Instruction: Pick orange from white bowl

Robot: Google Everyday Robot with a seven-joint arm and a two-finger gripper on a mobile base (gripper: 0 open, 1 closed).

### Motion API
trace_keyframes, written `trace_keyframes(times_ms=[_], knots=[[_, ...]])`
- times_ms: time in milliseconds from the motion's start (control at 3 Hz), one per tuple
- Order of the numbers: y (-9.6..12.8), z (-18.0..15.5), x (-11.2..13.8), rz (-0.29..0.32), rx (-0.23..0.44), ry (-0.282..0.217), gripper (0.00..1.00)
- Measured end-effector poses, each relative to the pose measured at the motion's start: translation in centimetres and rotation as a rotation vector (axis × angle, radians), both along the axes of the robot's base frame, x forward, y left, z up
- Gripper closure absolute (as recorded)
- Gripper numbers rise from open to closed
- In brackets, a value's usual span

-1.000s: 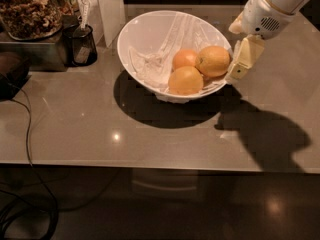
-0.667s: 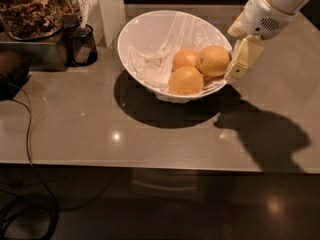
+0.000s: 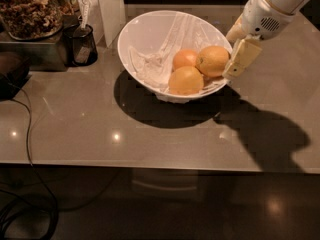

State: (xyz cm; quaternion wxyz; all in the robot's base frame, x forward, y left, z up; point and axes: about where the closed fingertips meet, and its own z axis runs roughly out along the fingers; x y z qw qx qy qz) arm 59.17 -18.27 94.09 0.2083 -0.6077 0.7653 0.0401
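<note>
hanging at the right rim of the white bowl (image 3: 145,29), the gripper (image 3: 239,61) has the orange (image 3: 212,60) just left of it, rightmost fruit inside; jaws released or clenched, i cannot tell.

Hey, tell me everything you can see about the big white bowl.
The large glossy white bowl stands on the grey countertop, its wide oval rim slanted toward the camera. A thin wrinkled whitish liner sheet drapes inside. Three round orange fruits rest in its lower right part. The cream robot gripper is at its right rim, beside the fruits.
</note>
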Motion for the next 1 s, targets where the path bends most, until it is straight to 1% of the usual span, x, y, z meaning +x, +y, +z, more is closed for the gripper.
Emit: trace_keyframes(times_ms=[333,667,1000], knots=[[0.0,0.0,0.0,0.0,0.0,0.0,0.27],[0.0,0.0,0.0,0.0,0.0,0.0,0.16],[0.76,-0.29,0.65,0.018,-0.004,0.005,0.16]])
